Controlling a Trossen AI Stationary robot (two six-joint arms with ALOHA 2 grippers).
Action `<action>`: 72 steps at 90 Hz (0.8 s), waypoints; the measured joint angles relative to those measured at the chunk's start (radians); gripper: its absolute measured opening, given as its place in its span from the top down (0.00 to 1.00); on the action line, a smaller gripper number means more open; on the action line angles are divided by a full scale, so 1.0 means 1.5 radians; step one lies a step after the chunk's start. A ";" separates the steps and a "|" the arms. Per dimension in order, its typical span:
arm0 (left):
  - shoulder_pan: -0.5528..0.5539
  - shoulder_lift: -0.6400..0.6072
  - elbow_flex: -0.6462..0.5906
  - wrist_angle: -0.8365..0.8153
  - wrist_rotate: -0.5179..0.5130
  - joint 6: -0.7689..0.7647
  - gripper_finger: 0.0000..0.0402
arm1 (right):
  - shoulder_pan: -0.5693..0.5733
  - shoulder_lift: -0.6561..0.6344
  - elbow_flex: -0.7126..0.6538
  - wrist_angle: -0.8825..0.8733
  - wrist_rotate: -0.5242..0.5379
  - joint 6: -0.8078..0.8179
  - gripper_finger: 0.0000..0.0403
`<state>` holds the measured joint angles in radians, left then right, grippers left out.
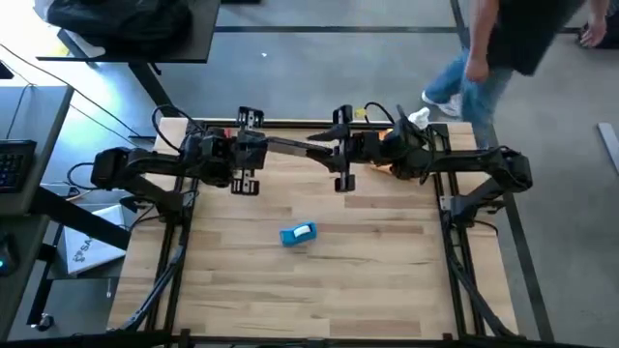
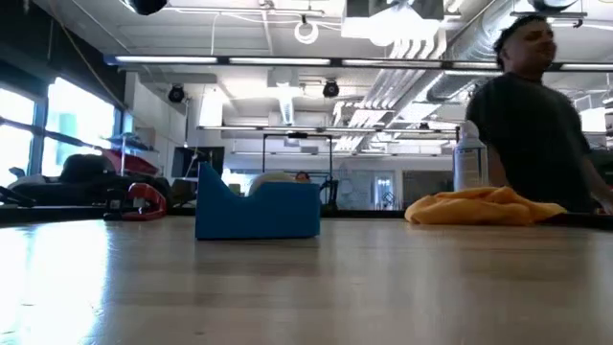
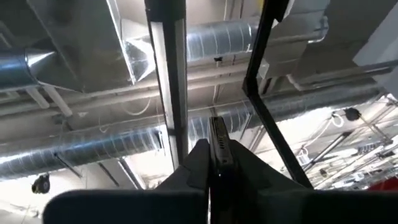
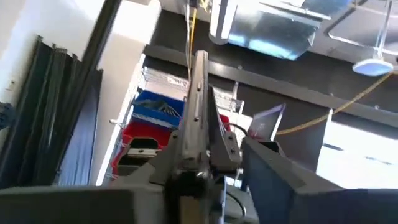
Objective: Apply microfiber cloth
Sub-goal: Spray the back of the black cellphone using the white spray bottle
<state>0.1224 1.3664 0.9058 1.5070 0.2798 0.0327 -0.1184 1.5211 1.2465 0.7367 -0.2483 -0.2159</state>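
A thin black phone (image 1: 293, 147) hangs above the far middle of the table, between my two grippers. My left gripper (image 1: 253, 150) is shut on one end of it and my right gripper (image 1: 337, 150) on the other. Each wrist view shows the phone edge-on between that arm's fingers, against the ceiling or the room. The orange microfiber cloth (image 2: 484, 206) lies crumpled on the table at the far right, partly under my right arm (image 1: 387, 135). No gripper touches it. My left gripper pinches the phone's two flat faces (image 3: 216, 146) between its two fingers, at the end nearer the table's left. The fingers come from the table's left, tipped upward. The phone is lifted clear of the table. My right gripper pinches the phone's flat faces (image 4: 199, 124) between its two fingers, at the end nearer the table's right. The fingers come from the table's right, tipped upward. The phone stands edge-on in this view, clear of the table.
A small blue block (image 1: 298, 234) stands near the table's middle, closer to the near edge than both grippers. A person (image 1: 484, 58) stands beyond the far right corner. A white bottle (image 2: 466, 158) stands behind the cloth. Bare wood shows around the block.
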 joint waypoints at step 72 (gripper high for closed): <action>0.085 -0.145 -0.271 -0.275 -0.198 0.038 0.98 | -0.152 -0.096 0.228 -1.146 0.536 0.061 0.40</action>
<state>0.2501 1.1488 0.4987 1.0950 -0.0175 0.0891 -0.3459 1.3772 1.5878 -0.9828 0.5555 -0.1243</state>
